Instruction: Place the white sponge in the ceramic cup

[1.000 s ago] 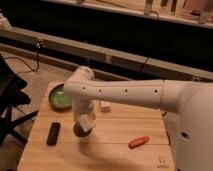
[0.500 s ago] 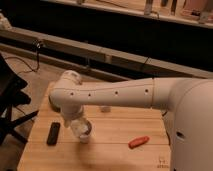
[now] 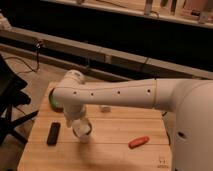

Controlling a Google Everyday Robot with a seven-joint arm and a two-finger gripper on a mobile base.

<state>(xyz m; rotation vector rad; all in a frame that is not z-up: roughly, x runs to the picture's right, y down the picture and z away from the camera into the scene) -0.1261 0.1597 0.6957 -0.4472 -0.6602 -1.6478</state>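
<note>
Ceramic cup [image 3: 83,134] sits on the wooden table [image 3: 117,131], front-left area, just right of the black remote [image 3: 53,133]. The gripper [image 3: 80,124] hangs directly over it, though I cannot tell whether it touches the rim or is clear of it. Open or closed: cannot tell, as the wrist hides it. Change over the last second: the gripper has held over the same spot while the white arm [image 3: 115,93] has shifted a little, and the cup shows more plainly under it now. My read: it is at the drop-in stage, or just past it. White sponge: not clearly visible at the gripper or in the cup. A small whitish item [image 3: 105,108] lies just behind the arm, and I cannot tell if that is the sponge. The green bowl [image 3: 54,102] is behind-left, half hidden by the arm. An orange-red object [image 3: 138,142] is well apart to the right. Nothing blocks the cup, though the remote is close enough to get bumped.
</note>
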